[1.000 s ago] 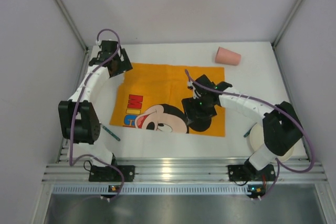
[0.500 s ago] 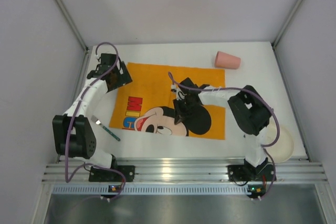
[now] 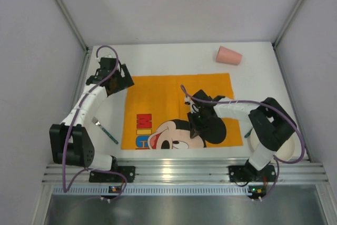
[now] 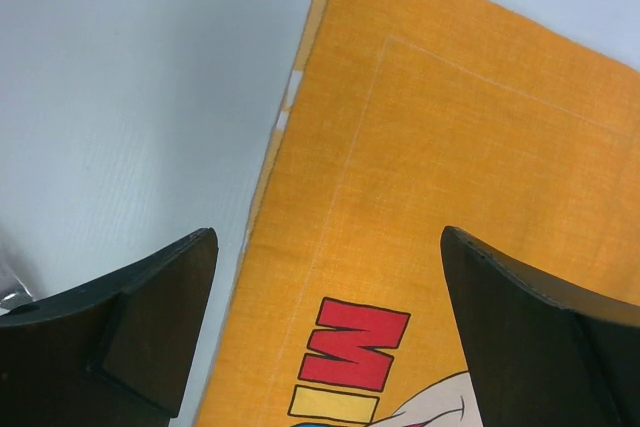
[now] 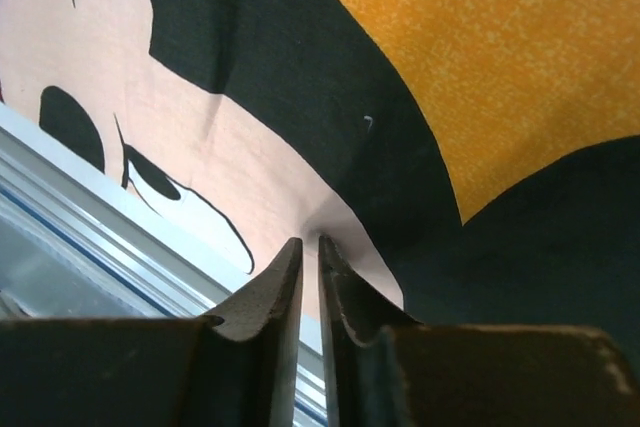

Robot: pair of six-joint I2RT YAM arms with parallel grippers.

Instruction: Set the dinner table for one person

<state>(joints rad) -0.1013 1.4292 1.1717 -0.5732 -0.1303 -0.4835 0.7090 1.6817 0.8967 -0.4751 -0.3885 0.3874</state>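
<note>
Cloth (image 3: pixel 174 104), orange and printed with Mickey Mouse, is spread over the middle of the white surface (image 3: pixel 263 82). This surface lies beneath everything and is bordered on the near side by a ridged aluminium rail (image 3: pixel 174 171), just short of which the cloth's near edge lies. The right pincer (image 5: pixel 310 247) is clamped on the printed face by the black ear, with the fabric puckered between its almost touching fingers. The left pincer (image 4: pixel 325 287) is held wide apart above the cloth's far left corner, and nothing is gripped by it. A pink cup (image 3: pixel 228 55) is laid on its side at the far right. A teal-handled utensil (image 3: pixel 109 134) is seen left of the cloth. What appears to be a white plate (image 3: pixel 288 154) is partly hidden under the right arm.
</note>
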